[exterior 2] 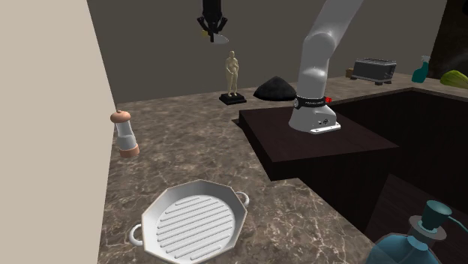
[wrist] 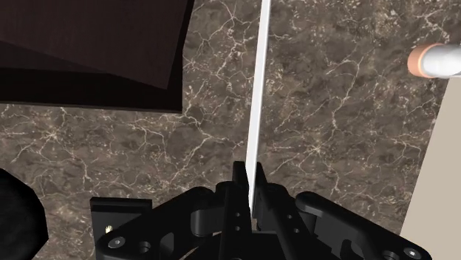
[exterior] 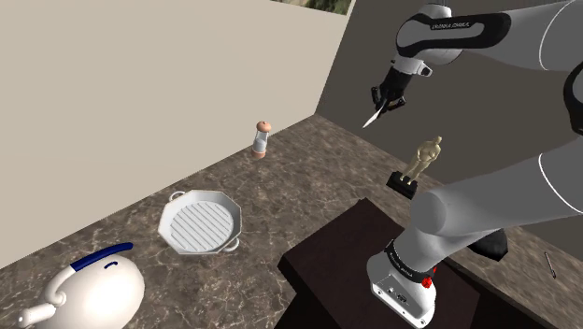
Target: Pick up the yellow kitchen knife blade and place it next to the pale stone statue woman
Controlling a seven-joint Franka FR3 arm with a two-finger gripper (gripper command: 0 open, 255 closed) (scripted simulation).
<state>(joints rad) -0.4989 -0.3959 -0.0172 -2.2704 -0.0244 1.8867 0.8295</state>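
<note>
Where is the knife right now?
The pale knife is clasped in the claw, high above the counter, up and left of the statue in the shoulder view.

I see a dark brown marbled worktop [exterior: 299, 173] with pale veins, meeting two walls at its far corner. In the shoulder view, the beige wall [exterior: 140, 84] runs along the worktop's left edge, plain and evenly lit. The dark grey wall [exterior: 350, 70] closes off its far edge. In the second exterior view the worktop runs along the grey wall to the right. Past its near edge a darker brown surface [exterior 2: 427, 142] sits lower; I can't tell whether that's floor. The light is soft and even.
</note>
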